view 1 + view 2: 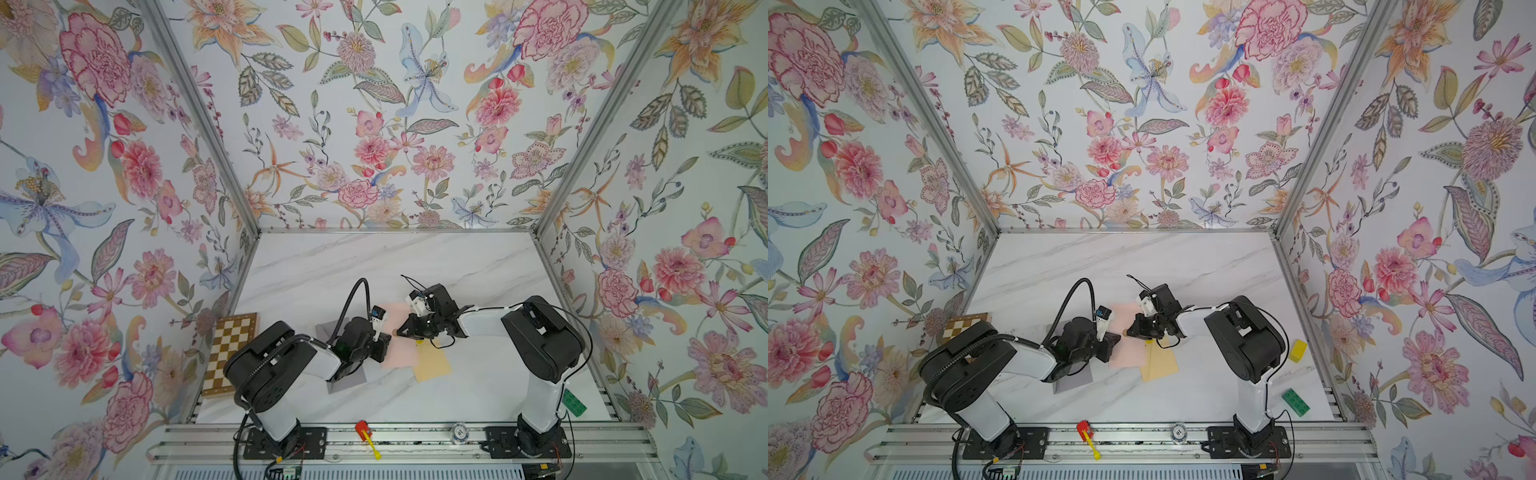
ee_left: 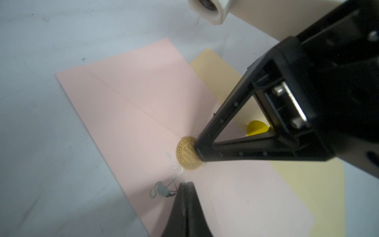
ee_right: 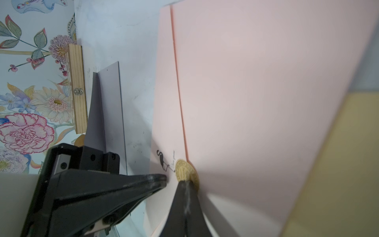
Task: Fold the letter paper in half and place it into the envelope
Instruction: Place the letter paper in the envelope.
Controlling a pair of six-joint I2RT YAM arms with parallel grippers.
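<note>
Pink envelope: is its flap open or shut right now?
Shut. The pink envelope has its flap lying flat, the gold sticker sits over the flap's tip, and the right gripper, closed, rests on it.

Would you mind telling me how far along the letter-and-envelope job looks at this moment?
Looks done: the pink envelope has its flap closed, with a gold sticker at the tip. In hand: the shut right pincer presses that sticker, and the shut left pincer rests on the envelope beside it. Left: unclear, since no letter is visible inside; a grey creased sheet lies apart.
</note>
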